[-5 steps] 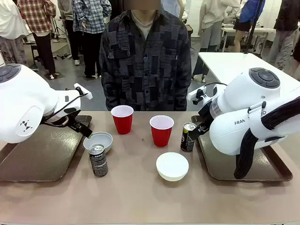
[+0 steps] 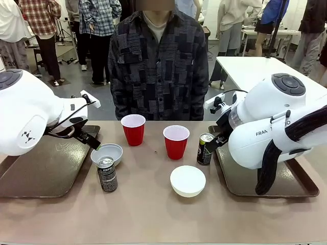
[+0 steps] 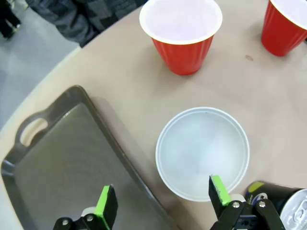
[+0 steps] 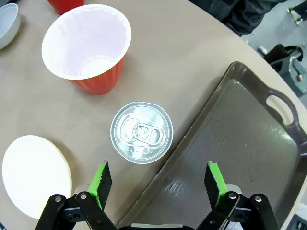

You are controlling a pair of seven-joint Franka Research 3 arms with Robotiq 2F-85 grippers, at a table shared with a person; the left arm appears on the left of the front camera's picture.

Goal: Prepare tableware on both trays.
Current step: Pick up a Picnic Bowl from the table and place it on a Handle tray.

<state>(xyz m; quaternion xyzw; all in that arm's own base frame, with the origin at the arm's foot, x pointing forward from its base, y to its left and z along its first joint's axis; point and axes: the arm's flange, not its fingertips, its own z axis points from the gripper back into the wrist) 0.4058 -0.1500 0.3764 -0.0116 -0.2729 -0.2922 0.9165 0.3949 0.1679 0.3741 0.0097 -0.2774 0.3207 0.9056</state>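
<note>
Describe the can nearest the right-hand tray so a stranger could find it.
Start at the brown tray on the robot's right. Just off its inner edge stands a slim dark can, beside a red cup. Like the other can, its label shows yellow-green.

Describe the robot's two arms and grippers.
Left arm: bulky white rounded shell with a grey round cap, a small black logo and a thin black cable. Right arm: same white shell and grey cap, black lettering starting FRAN, and a thick black ribbed hose. Left gripper and right gripper: black linked fingers with silver pins, tipped with bright green pads.
</note>
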